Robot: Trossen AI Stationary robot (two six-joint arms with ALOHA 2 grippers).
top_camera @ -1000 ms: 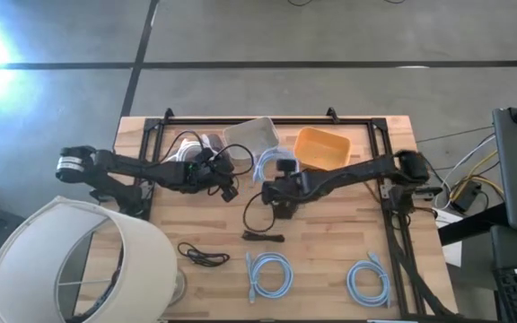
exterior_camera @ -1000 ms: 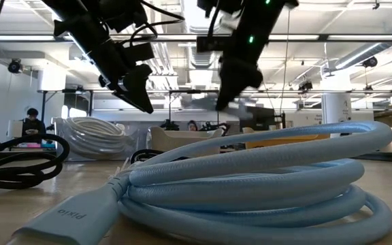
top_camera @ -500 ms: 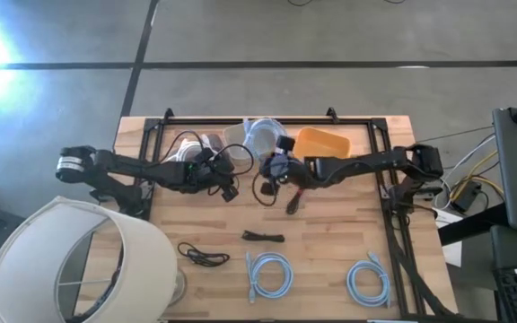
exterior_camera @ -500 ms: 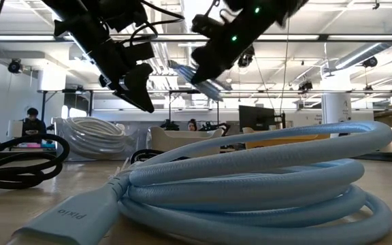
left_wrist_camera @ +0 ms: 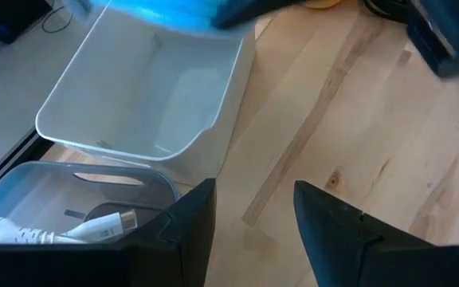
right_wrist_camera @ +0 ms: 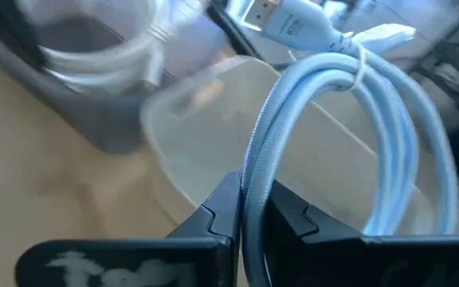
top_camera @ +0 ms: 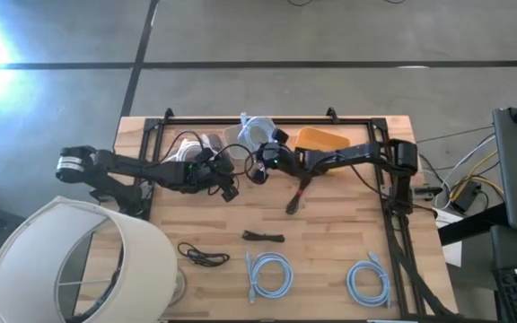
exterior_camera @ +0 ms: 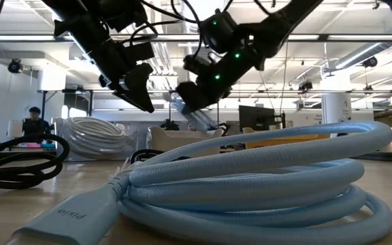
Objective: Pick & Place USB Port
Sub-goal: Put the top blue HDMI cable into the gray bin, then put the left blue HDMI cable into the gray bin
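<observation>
Right gripper (right_wrist_camera: 244,214): clamping the blue cable coil (right_wrist_camera: 349,119), hanging over the clear bin (top_camera: 240,135), upper centre.
Left gripper (left_wrist_camera: 249,215): waiting apart, beside it.

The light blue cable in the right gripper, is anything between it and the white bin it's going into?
Nothing visible blocks it. The right gripper is shut on the coiled light blue cable, which hangs right over the open white bin. The left gripper waits open beside that bin, not above its opening.
</observation>
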